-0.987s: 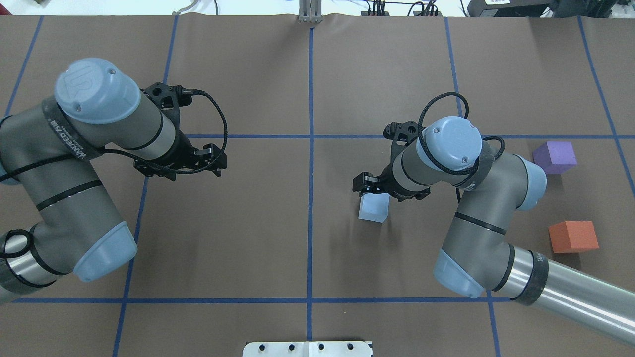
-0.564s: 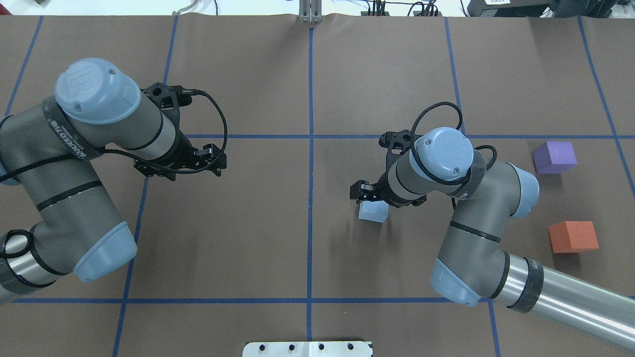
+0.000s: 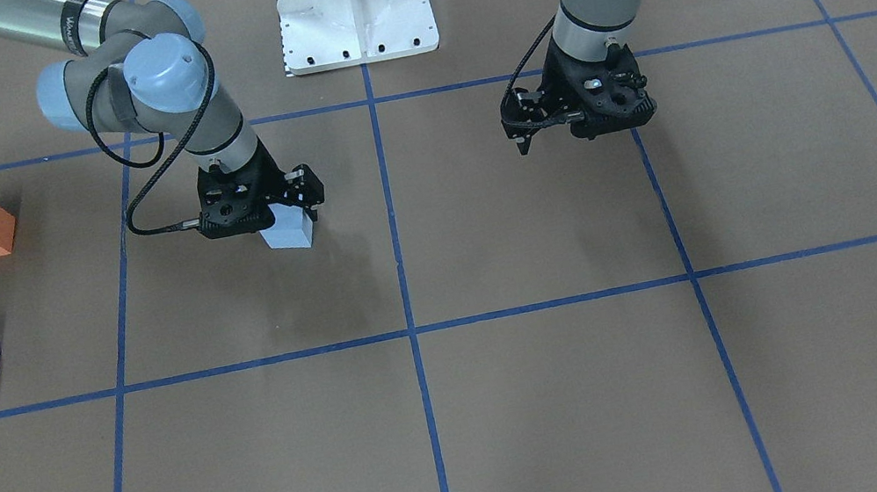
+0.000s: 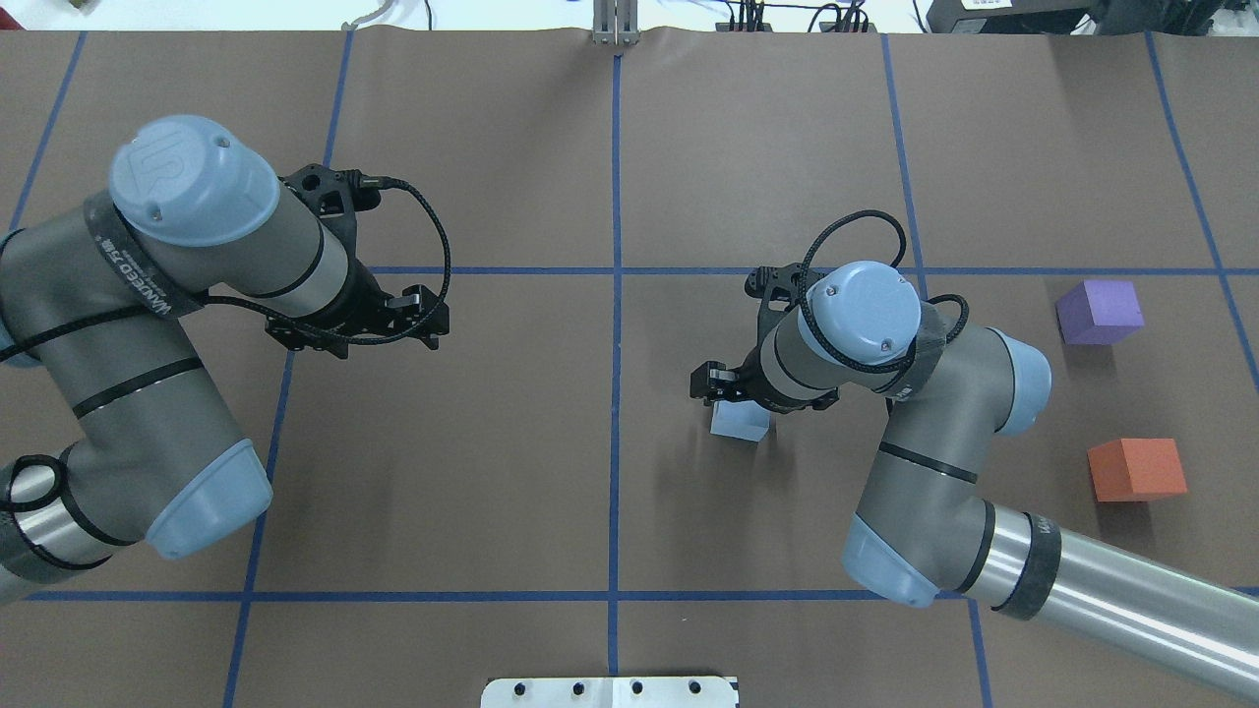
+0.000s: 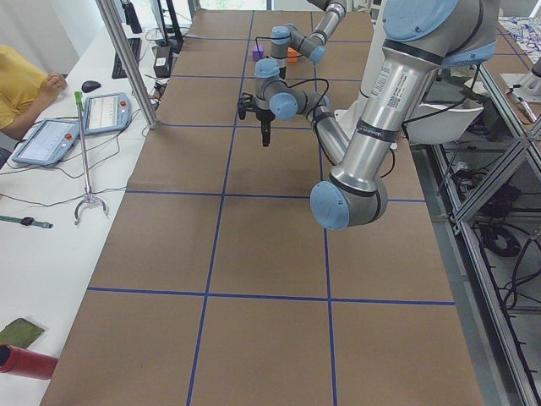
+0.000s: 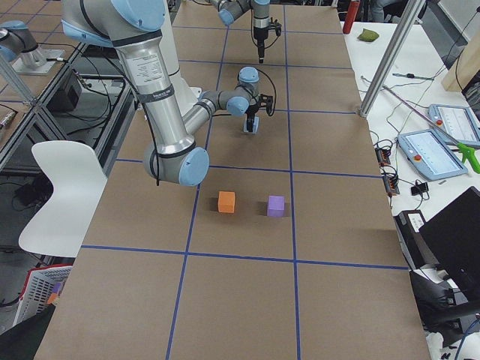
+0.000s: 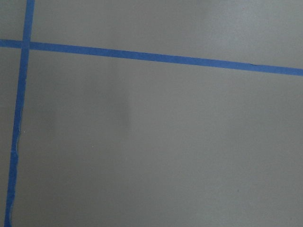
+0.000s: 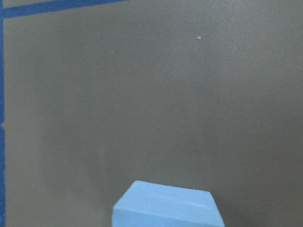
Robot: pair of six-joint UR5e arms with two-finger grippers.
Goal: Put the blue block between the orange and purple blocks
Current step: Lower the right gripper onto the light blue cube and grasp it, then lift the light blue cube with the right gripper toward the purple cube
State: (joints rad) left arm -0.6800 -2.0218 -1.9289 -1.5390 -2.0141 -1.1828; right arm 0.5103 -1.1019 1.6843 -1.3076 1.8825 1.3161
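The light blue block (image 4: 740, 425) sits on the brown table right of the centre line; it also shows in the front view (image 3: 289, 233) and at the bottom of the right wrist view (image 8: 168, 205). My right gripper (image 4: 730, 395) is low over the block's far side, jaws apparently open around its top (image 3: 288, 209). The purple block (image 4: 1100, 312) and the orange block (image 4: 1136, 469) stand apart at the far right, with a gap between them. My left gripper (image 4: 428, 329) hovers over bare table on the left, fingers wide open and empty (image 3: 521, 145).
Blue tape lines (image 4: 616, 295) divide the table into squares. The white base plate (image 4: 610, 691) is at the near edge. A person sits at a side bench with tablets (image 5: 51, 139) beyond the table's far edge.
My right gripper has moved toward me and down onto the blue block, covering more of its top. The block has not shifted. The left arm has not moved.
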